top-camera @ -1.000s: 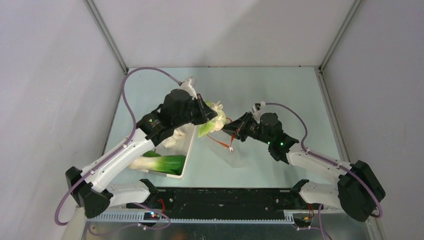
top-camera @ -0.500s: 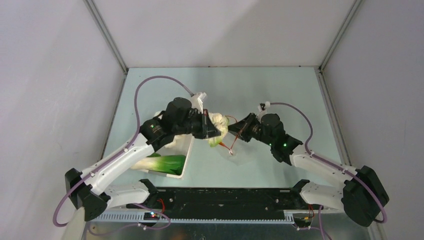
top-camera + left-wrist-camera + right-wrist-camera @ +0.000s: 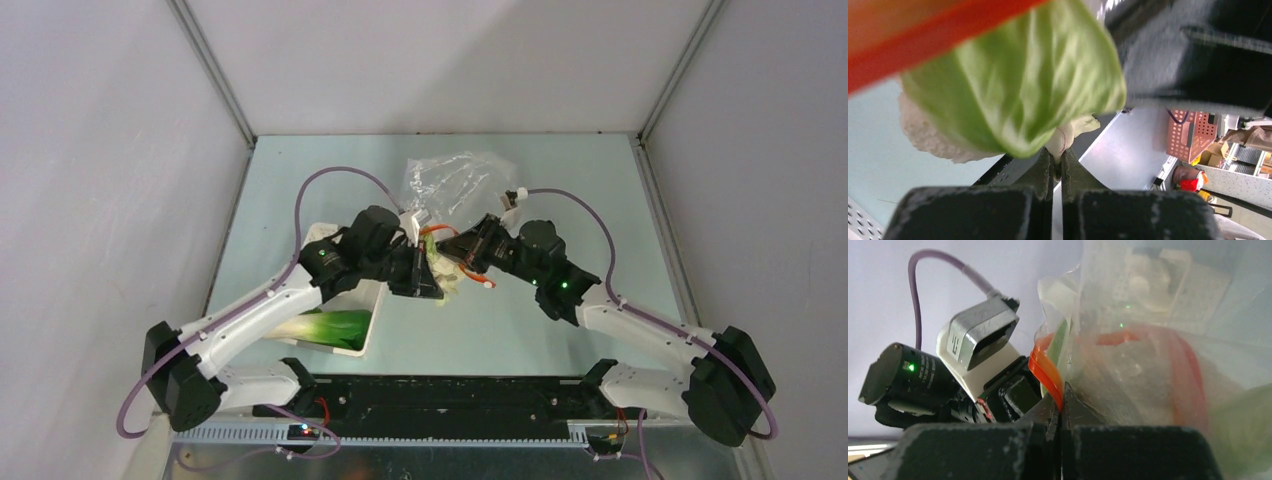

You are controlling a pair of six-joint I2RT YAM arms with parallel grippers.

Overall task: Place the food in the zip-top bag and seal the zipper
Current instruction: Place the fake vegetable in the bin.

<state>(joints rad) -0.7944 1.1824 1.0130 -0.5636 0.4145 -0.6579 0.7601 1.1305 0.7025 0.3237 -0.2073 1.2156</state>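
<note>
Since a second ago, the zip-top bag (image 3: 455, 185) is billowing up toward the far side of the worktop (image 3: 560, 180), with its mouth hanging mid-worktop between both arms. The right tool (image 3: 1060, 410) is staying clenched on the zipper (image 3: 1047, 371). The left tool (image 3: 1058, 167) is gripping a cauliflower by its stalk at that mouth. A leek is lying in the white basket (image 3: 378, 305), near left.

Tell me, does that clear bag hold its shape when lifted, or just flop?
Probably floppy: the zip-top bag looks crinkled and billows loosely beyond the right gripper, which pinches its zipper. Likely light too, since that thin pinch at the mouth seems to carry it.
</note>
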